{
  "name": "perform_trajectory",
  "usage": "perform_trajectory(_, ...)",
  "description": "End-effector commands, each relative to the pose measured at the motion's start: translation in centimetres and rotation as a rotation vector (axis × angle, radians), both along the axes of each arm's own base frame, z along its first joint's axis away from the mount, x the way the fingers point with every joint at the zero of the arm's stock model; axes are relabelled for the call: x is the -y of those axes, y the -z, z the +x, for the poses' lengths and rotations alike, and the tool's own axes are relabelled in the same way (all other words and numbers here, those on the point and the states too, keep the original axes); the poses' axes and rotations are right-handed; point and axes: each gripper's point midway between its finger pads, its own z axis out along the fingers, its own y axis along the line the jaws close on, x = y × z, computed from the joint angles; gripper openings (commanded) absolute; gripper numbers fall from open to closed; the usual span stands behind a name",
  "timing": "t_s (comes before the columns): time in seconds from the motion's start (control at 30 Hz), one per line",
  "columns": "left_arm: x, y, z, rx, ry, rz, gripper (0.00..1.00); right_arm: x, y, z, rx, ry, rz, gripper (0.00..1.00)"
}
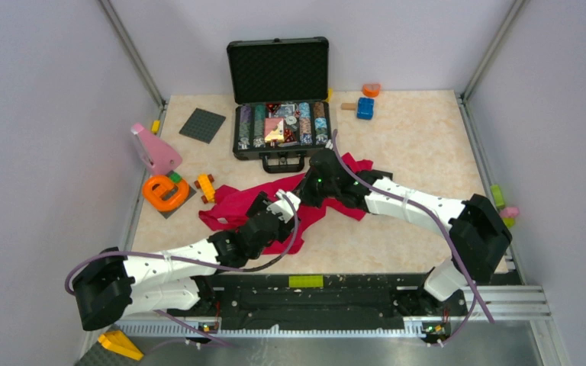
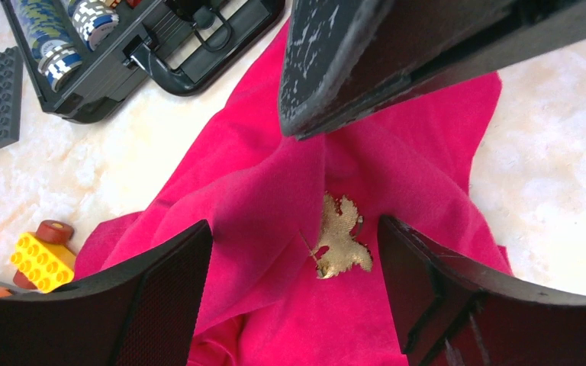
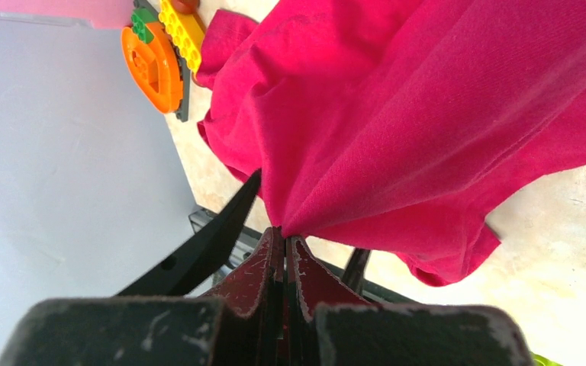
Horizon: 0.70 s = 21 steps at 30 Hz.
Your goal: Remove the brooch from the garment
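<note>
The garment [image 1: 229, 206] is a crimson cloth crumpled at mid table; it also shows in the left wrist view [image 2: 397, 152] and the right wrist view [image 3: 397, 114]. The brooch [image 2: 341, 245] is a small golden, ragged-edged ornament pinned on the cloth; the top view hides it. My left gripper [image 2: 294, 229] is open just above the cloth, its jaws on either side of the brooch, touching nothing; in the top view [image 1: 284, 204] it is over the cloth's middle. My right gripper [image 3: 284, 232] is shut on a lifted fold of the cloth [image 1: 305, 194].
An open black case [image 1: 278, 122] of poker chips stands behind the cloth. An orange ring toy [image 1: 164, 191] and a yellow brick [image 1: 206, 187] lie left of it. A pink piece [image 1: 155, 150], a dark baseplate [image 1: 202, 124] and a blue block [image 1: 365, 107] lie farther back.
</note>
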Motion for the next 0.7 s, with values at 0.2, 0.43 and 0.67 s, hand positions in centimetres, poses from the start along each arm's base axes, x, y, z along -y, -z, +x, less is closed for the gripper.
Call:
perform_trajectory(0.2, 0.4, -3.0, 0.8, 0.002, -0.007, -0.060, 0.42, 1.6, -2.8, 2.2, 0.077, 0.059, 0.050, 0.00)
perform_trajectory(0.43, 1.9, -2.4, -1.4, -0.206, 0.093, -0.021, 0.39, 2.6, -2.9, 3.8, 0.216, -0.020, -0.052, 0.03)
perform_trajectory(0.67, 2.1, -3.4, -0.5, -0.253, 0.092, -0.043, 0.08, 2.1, -2.2, 4.0, 0.277, -0.167, -0.058, 0.07)
